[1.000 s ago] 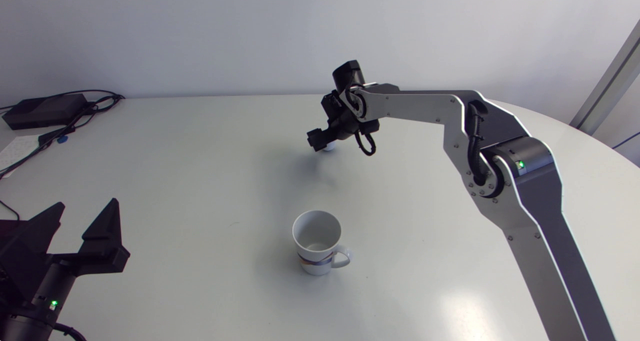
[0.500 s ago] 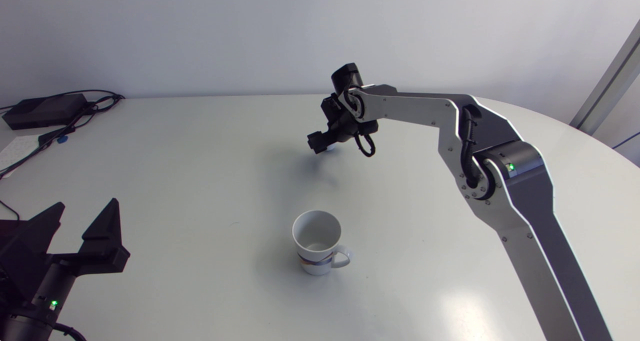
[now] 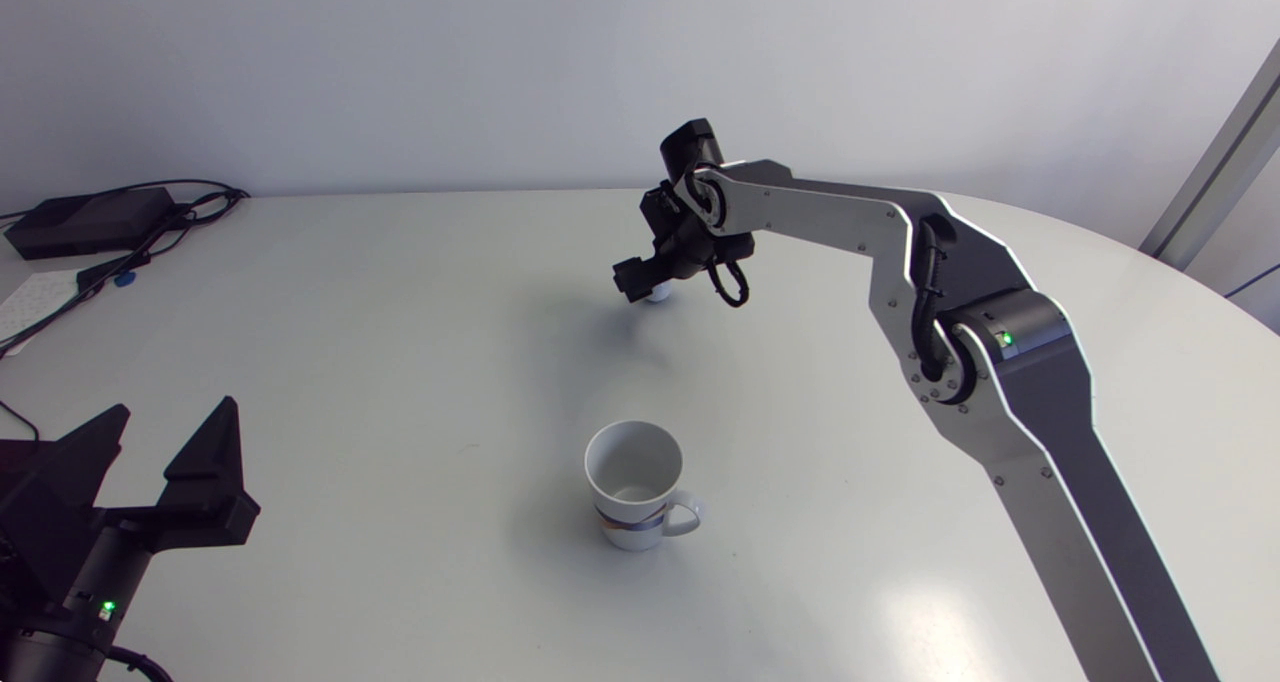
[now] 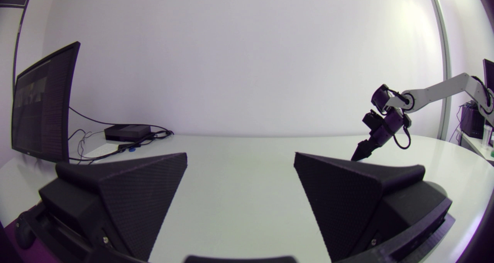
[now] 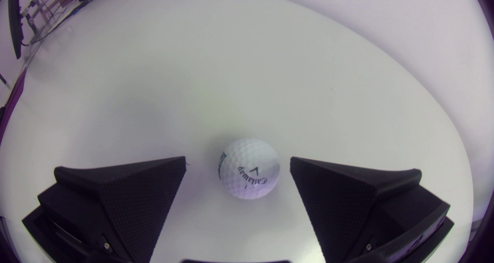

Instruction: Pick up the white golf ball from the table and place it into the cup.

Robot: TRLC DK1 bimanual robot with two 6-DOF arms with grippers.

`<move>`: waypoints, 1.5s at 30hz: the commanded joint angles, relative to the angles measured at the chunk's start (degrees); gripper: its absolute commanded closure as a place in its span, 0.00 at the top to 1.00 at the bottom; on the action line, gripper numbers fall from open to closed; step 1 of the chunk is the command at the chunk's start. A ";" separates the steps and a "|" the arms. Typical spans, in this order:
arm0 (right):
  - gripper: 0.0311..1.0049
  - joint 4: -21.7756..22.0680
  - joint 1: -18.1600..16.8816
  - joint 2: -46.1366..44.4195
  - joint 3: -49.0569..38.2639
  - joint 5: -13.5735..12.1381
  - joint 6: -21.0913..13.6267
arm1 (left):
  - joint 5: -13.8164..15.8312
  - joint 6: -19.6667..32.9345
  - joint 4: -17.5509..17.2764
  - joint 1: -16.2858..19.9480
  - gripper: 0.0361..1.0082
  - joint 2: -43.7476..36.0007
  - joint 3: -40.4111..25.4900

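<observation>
White golf ball (image 5: pixel 249 168) on pale bench (image 3: pixel 400 312), shown between spread right tool (image 5: pixel 237 159) by wrist view, cup (image 3: pixel 634 482) seen only overhead, left tool (image 3: pixel 175 407) spread.

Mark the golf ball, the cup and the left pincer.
golf ball (image 5: pixel 249 173): right wrist view, middle of its dimpled face.
cup (image 3: pixel 628 524): head view, outer wall at the striped band.
left pincer (image 4: pixel 240 155): left wrist view, midway between its fingertips.

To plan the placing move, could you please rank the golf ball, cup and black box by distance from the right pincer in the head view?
1. golf ball: inside the open right pincer.
2. cup: mid-table, toward the front edge.
3. black box: far left table corner.
</observation>
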 commanded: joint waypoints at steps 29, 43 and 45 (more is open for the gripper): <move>0.89 -4.48 -0.35 4.70 5.76 -0.37 2.71 | -0.13 -0.77 0.76 0.41 0.98 -0.87 -1.30; 0.83 -6.50 -0.35 5.49 7.69 -0.11 3.41 | -0.13 -0.77 0.76 0.41 0.98 -0.95 -1.30; 0.82 -6.59 -0.35 5.49 7.69 -0.02 3.50 | -0.13 -0.77 0.76 0.41 0.98 -0.87 -1.30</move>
